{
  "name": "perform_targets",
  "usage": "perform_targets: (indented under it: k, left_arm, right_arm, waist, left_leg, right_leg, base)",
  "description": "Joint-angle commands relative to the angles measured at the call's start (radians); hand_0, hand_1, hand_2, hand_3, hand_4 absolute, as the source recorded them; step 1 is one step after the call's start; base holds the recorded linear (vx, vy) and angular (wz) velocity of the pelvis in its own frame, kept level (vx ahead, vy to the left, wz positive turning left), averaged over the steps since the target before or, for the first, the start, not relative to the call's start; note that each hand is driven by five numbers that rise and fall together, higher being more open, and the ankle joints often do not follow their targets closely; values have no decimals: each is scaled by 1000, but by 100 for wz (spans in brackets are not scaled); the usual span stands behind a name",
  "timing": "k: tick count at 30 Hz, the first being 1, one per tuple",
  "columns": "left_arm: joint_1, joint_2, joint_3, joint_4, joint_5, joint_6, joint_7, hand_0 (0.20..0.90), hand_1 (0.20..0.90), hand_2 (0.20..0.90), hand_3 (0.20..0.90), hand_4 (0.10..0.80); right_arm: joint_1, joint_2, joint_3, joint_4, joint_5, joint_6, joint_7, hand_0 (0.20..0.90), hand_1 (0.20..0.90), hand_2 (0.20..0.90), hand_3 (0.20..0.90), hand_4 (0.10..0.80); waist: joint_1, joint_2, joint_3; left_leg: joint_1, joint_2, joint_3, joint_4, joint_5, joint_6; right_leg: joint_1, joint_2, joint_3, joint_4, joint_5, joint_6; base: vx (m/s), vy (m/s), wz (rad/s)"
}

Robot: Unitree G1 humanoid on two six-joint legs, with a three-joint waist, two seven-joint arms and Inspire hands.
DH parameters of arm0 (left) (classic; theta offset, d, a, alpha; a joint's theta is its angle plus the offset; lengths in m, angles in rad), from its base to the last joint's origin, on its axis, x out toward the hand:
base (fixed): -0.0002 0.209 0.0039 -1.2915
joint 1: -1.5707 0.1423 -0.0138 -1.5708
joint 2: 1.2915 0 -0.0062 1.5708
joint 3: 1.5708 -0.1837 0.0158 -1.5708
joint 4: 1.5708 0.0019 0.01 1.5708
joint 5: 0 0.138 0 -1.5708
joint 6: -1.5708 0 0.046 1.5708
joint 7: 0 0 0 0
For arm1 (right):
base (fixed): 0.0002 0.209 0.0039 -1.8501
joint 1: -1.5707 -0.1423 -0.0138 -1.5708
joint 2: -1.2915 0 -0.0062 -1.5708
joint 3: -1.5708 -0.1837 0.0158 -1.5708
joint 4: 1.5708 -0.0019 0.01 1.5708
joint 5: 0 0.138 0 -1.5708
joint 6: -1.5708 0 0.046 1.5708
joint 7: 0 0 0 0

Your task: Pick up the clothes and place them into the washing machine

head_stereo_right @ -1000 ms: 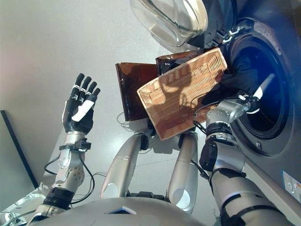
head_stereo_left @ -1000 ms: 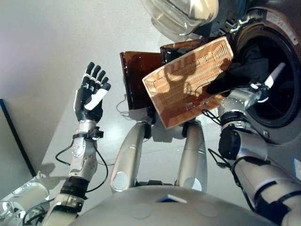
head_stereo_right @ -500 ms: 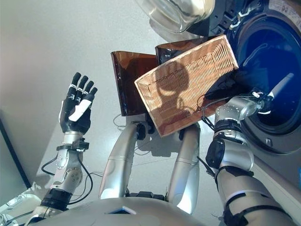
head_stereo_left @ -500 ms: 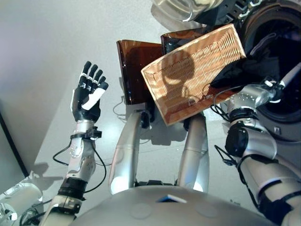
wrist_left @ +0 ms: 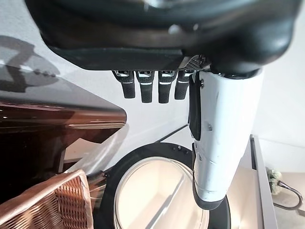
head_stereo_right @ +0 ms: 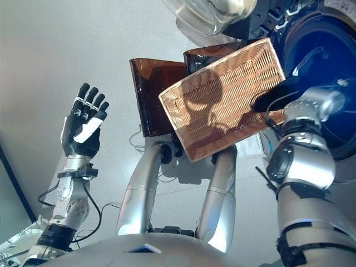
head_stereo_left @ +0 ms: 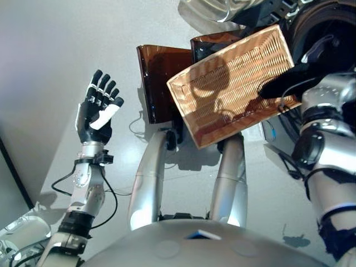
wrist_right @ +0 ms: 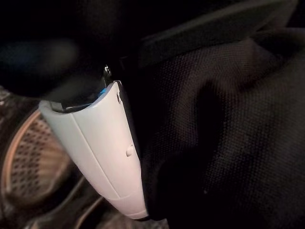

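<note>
Left eye view: your left hand is raised at nine o'clock, fingers straight and spread, holding nothing. A wicker basket sits tilted at the centre, with two brown translucent bins behind it toward eleven o'clock. Dark clothing lies against the basket's edge at three o'clock, at the end of your right arm. The hand itself is hidden there.

Right eye view: you see the same layout. The washing machine fills the one to three o'clock corner, its drum opening dark blue. Its glass door stands open at twelve o'clock. The dark clothing sits between the basket's edge and the drum opening, outside the drum.

Left wrist view: your left hand's fingers extend straight past the white-covered thumb, nothing between them. The round door glass shows at six o'clock and a corner of the wicker basket at eight o'clock.

Right wrist view: your right hand shows its white thumb cover pressed against black fabric, which fills the view from one to five o'clock. The fingers are buried in the cloth, so whether they are clenched on it cannot be told. Perforated drum metal shows at eight o'clock.
</note>
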Motion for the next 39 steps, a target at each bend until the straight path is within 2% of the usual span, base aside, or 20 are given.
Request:
perform_targets:
  k: [1, 9, 13, 14, 15, 19, 23, 26, 30, 32, 33, 36, 39]
  left_arm:
    - [38, 52, 68, -111, 10, -99, 18, 900, 900, 900, 900, 800]
    - [67, 67, 74, -121, -3, -96, 27, 900, 900, 900, 900, 800]
    - [69, 70, 76, -126, -8, -99, 25, 900, 900, 900, 900, 800]
    - [67, 70, 77, -127, -9, -104, 26, 900, 900, 900, 900, 800]
    - [68, 71, 78, -127, -9, -104, 26, 900, 900, 900, 900, 800]
    - [63, 70, 86, -117, -13, -108, 23, 900, 900, 900, 900, 800]
    - [64, 73, 96, -110, -19, -112, 9, 900, 900, 900, 900, 800]
    - [68, 82, 99, -101, -29, -107, -9, 900, 900, 900, 900, 800]
    - [90, 93, 101, -96, -34, -97, -28, 900, 900, 900, 900, 800]
    - [100, 97, 106, -96, -26, -93, -34, 900, 900, 900, 900, 800]
    - [111, 102, 117, -96, -21, -87, -39, 900, 900, 900, 900, 800]
    - [118, 98, 124, -100, -22, -83, -40, 900, 900, 900, 900, 800]
    - [133, 94, 144, -101, -17, -76, -46, 900, 900, 900, 900, 800]
  right_arm:
    - [-60, -171, 90, 4, -102, -73, -57, 200, 200, 200, 200, 300]
    - [-91, -238, 100, 53, -97, -70, -107, 200, 200, 200, 200, 300]
    - [-82, -225, 105, 61, -108, -59, -106, 200, 200, 200, 200, 300]
    - [-72, -213, 104, 72, -105, -55, -103, 428, 428, 428, 428, 463]
    - [-71, -211, 104, 72, -105, -56, -102, 900, 900, 900, 900, 800]
    - [-51, -180, 104, 80, -76, -42, -62, 900, 900, 900, 900, 800]
    - [-19, -179, 173, 97, -133, 37, 6, 900, 900, 900, 900, 800]
    - [-5, -193, 249, 149, -236, 127, 34, 900, 900, 900, 900, 800]
    - [-10, -191, 377, 132, -428, 187, 21, 900, 900, 900, 900, 800]
    - [-2, -187, 433, 97, -541, 205, 8, 900, 900, 900, 900, 800]
    - [20, -185, 498, 36, -650, 223, 15, 900, 900, 900, 900, 800]
    - [51, -172, 511, -31, -698, 229, 5, 900, 900, 900, 900, 800]
    - [93, -161, 575, -121, -831, 269, 27, 900, 900, 900, 900, 800]
  waist:
    - [9, -6, -101]
    - [5, -2, -111]
    - [4, -2, -113]
    - [4, 1, -111]
    - [3, 0, -111]
    - [2, -1, -111]
    - [0, -6, -106]
    - [-1, -13, -103]
    - [-3, -18, -96]
    - [-5, -19, -94]
    - [-8, -22, -93]
    - [-15, -26, -94]
    - [-24, -31, -93]
  left_leg:
    - [32, 0, -16, 8, -83, -87]
    - [14, -5, -11, 8, -81, -80]
    - [13, -4, -8, 1, -80, -78]
    - [14, -4, -5, -1, -81, -76]
    - [15, -4, -5, -2, -80, -76]
    - [20, -3, 2, -6, -79, -74]
    - [30, 0, 3, -9, -77, -75]
    - [39, 4, 4, -14, -74, -76]
    - [48, 8, 8, -20, -70, -77]
    - [52, 8, 10, -25, -66, -77]
    - [54, 9, 11, -27, -63, -77]
    - [59, 9, 10, -32, -59, -77]
    - [59, 12, 10, -40, -53, -77]
  right_leg:
    - [-53, 26, 10, -51, 91, -114]
    - [-75, 28, 14, -47, 96, -113]
    - [-74, 29, 14, -52, 100, -112]
    - [-74, 30, 15, -53, 101, -112]
    - [-73, 30, 15, -54, 102, -112]
    - [-70, 32, 13, -58, 104, -113]
    - [-60, 31, 10, -64, 110, -112]
    - [-49, 30, 6, -73, 117, -112]
    - [-35, 29, -1, -87, 126, -110]
    - [-33, 31, -2, -90, 129, -108]
    - [-29, 34, -5, -93, 133, -109]
    - [-24, 37, -7, -100, 137, -107]
    - [-22, 40, -10, -110, 143, -107]
  base:
    - [-21, 47, 1]
    - [-2, 6, 0]
    - [0, 0, 0]
    - [0, 0, 0]
    - [0, 0, 0]
    - [0, 0, 0]
    - [0, 0, 0]
    - [-5, -3, -1]
    - [-21, 4, -4]
    - [-16, 7, -1]
    - [0, 0, 0]
    - [-19, 7, -9]
    - [-18, 7, -5]
